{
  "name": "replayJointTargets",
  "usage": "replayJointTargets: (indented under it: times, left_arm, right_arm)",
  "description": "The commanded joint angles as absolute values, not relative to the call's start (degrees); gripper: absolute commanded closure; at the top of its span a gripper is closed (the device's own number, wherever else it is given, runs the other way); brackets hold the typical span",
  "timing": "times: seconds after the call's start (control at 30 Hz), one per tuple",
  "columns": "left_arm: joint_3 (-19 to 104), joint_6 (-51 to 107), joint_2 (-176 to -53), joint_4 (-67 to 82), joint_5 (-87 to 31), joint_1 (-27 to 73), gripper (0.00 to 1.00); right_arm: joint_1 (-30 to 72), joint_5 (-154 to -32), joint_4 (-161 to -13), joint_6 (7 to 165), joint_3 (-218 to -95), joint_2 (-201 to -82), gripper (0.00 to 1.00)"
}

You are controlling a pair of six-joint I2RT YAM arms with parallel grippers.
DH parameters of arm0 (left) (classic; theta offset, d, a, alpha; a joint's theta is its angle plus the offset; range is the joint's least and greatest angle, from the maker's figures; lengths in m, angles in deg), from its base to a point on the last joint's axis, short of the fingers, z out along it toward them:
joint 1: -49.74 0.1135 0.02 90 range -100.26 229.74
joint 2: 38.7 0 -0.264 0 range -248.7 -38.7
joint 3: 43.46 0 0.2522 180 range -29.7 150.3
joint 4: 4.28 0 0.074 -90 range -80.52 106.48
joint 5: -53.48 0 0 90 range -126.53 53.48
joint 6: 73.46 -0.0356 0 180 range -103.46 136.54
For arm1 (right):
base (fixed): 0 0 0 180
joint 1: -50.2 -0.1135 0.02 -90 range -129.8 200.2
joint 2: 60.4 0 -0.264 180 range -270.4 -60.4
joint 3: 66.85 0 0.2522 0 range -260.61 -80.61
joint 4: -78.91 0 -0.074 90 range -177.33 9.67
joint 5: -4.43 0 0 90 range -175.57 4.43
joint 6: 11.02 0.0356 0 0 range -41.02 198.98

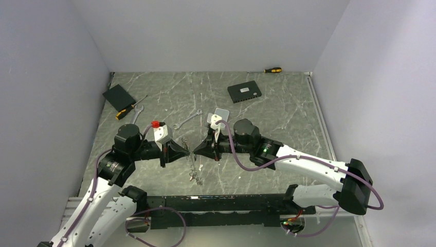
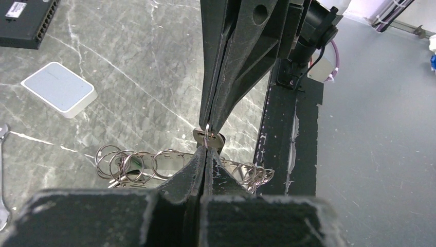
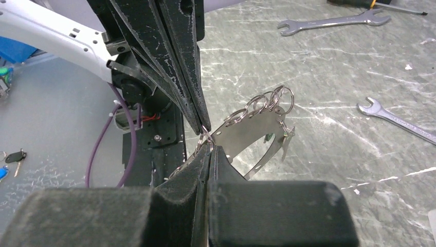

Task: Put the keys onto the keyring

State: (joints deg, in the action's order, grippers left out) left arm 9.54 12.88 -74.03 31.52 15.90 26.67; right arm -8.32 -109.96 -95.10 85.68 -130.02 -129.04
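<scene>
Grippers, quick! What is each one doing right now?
Left gripper: shut, pinching a key.
Right gripper: shut on the small ring at that key.

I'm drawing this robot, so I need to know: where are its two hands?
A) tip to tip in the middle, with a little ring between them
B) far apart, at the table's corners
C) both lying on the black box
A: the left hand and the right hand meet tip to tip, both closed, with a small ring pinched between their tips.
</scene>
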Motion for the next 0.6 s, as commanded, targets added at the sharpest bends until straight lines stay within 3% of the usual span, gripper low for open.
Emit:
replayJointTargets:
  times: [0.0,0.37,0.57]
  left_arm:
    - [12.86,11.45,-71.21,29.42,14.90,26.54,1.00]
    - [11.96,11.62,-68.06,27.88,13.21,26.54,1.00]
    - [11.87,11.54,-67.68,27.86,12.77,26.54,1.00]
  right_arm:
    - [-7.97,-110.59,-98.13,86.57,-129.07,-129.46,1.00]
    - [-7.81,-114.01,-102.80,89.90,-128.41,-131.55,1.00]
    - [-7.81,-115.11,-100.98,89.70,-129.61,-131.97,0.79]
